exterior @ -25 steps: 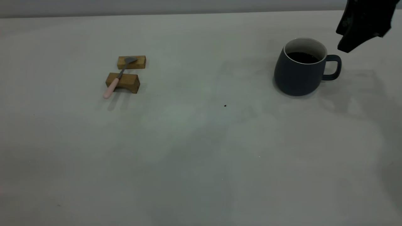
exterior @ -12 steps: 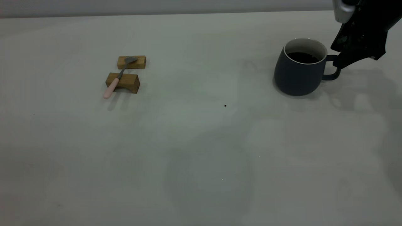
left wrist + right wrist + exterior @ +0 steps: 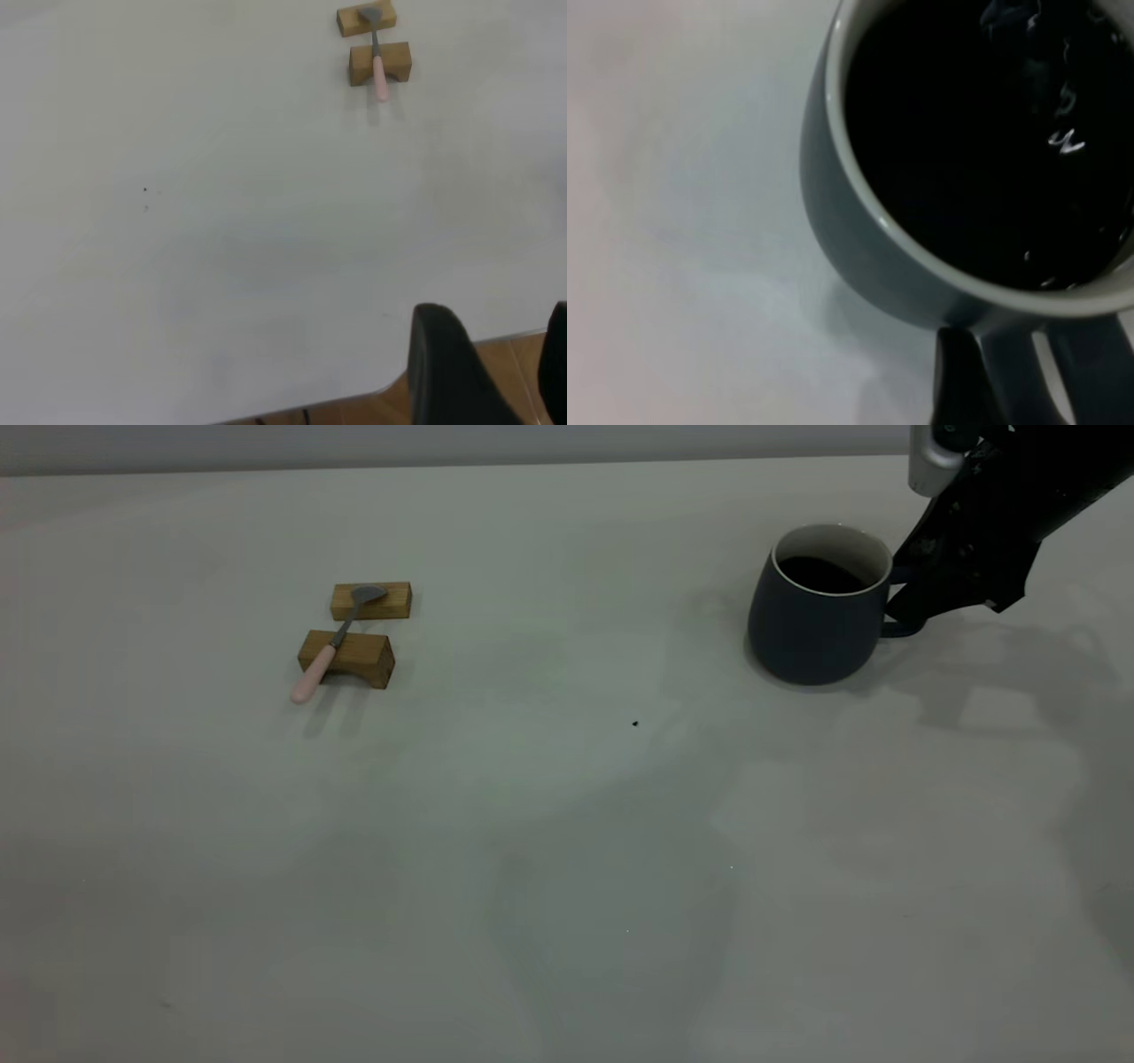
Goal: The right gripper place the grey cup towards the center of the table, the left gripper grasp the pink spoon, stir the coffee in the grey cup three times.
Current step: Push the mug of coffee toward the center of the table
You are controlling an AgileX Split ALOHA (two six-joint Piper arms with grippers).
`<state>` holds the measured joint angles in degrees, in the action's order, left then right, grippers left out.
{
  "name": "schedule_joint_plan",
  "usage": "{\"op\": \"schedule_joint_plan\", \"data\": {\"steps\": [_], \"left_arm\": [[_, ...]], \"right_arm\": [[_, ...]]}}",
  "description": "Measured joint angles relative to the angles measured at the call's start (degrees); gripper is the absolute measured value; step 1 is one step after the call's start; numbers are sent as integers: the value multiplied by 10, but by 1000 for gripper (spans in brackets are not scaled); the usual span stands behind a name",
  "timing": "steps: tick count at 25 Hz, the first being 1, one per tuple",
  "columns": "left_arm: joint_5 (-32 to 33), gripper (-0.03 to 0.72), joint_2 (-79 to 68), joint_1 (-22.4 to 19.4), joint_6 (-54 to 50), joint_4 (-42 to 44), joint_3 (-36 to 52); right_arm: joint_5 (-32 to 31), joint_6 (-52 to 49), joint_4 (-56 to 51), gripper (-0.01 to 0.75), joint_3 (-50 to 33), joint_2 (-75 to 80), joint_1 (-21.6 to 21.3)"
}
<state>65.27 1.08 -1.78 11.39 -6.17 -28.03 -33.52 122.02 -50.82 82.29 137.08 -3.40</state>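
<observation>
The right gripper (image 3: 904,607) is down at the far right of the table (image 3: 567,850), its dark fingers open around the handle of the grey cup (image 3: 815,615). The cup stands upright just beside the gripper, toward the table's middle, with the coffee (image 3: 819,574) dark and close under the white rim. From the right wrist, the cup (image 3: 921,266) fills about the right half of the view, the coffee (image 3: 983,142) black with a small glint on it, and the handle runs between two dark fingers (image 3: 957,381).

Well away from that gripper, across the pale matte surface, the pink spoon (image 3: 330,651) lies bridged over two wooden blocks (image 3: 359,633), bowl on the farther block, pink handle jutting past the nearer one. A tiny dark speck (image 3: 635,724) sits between the cup and the spoon. Soft grey shadows spread over the tabletop, and a plain grey wall (image 3: 443,443) meets its far edge.

The left gripper (image 3: 487,372) hangs at the table's edge, far from the spoon (image 3: 379,66), its fingers apart over a brown floor (image 3: 337,414).
</observation>
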Motion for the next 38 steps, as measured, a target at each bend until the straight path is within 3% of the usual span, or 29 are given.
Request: {"op": "schedule_joint_plan", "data": {"steps": [4,23,32,38], "left_arm": [[0,332,0,0,0,0,0],[0,332,0,0,0,0,0],[0,332,0,0,0,0,0],[0,332,0,0,0,0,0]], "right_arm": [[1,0,0,491,10,7,20],[3,0,-55,491,77,42,194],[-7,-5,-95,491,91,42,211],[-57,-113,-5,491,90,8,211]]}}
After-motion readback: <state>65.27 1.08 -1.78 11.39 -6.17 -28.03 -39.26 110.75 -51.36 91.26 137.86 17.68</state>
